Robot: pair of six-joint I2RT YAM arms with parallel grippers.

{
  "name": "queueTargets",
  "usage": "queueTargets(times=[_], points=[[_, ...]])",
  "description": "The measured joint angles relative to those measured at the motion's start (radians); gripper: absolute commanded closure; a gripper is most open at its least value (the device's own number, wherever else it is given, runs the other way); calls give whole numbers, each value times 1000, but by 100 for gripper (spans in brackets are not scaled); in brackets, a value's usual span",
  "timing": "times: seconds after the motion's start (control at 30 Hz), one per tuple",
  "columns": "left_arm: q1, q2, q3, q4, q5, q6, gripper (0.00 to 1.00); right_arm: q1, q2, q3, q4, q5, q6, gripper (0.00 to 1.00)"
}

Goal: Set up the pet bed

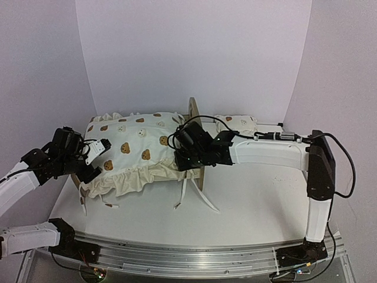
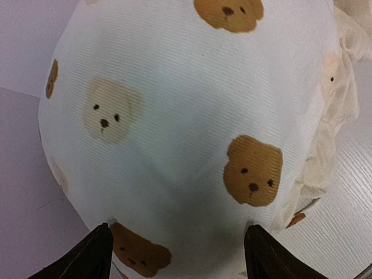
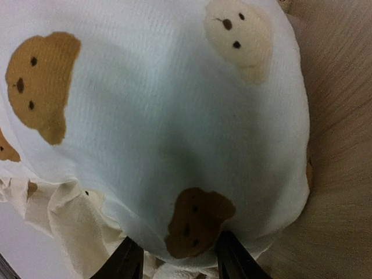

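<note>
White tabletop (image 1: 259, 203) lies open at your lower right, and lavender walls (image 1: 177, 53) close in behind. Your light-wood pet bed (image 1: 192, 111) sits centre-left, mostly hidden under cream bear-print ruffled bedding (image 1: 132, 147). A small bear-print pillow (image 1: 238, 124) lies just right of it. Your right gripper (image 3: 177, 253) rests part open on the bedding. Your left gripper (image 2: 177, 235) straddles it wide; you cannot tell whether it grips.

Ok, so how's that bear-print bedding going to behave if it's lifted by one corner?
Probably floppy: the bedding drapes over the pet bed, its ruffle hanging in folds. Likely light yet puffy, since it bulges roundly in both wrist views. Its loose ties may trail and snag.
</note>
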Motion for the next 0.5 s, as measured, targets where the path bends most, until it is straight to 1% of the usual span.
queueTargets(times=[0.17,0.2,0.27,0.33,0.4,0.43,0.47,0.5], points=[[0,5,-41,-50,2,1,23,-1,49,41,-21,17,29,56],[1,13,-50,-54,1,5,25,-3,54,44,-23,22,33,58],[2,38,-64,-54,-5,9,40,-3,60,49,-27,25,38,69],[5,62,-69,-52,-9,19,64,-4,63,52,-29,25,46,84],[10,72,-68,-44,-18,27,78,-6,66,53,-33,24,51,96],[11,73,-67,-39,-23,34,86,-7,67,53,-35,24,57,99],[12,73,-64,-36,-28,39,94,-8,68,53,-37,24,58,100],[13,73,-58,-33,-33,45,98,-10,68,52,-38,22,56,100]])
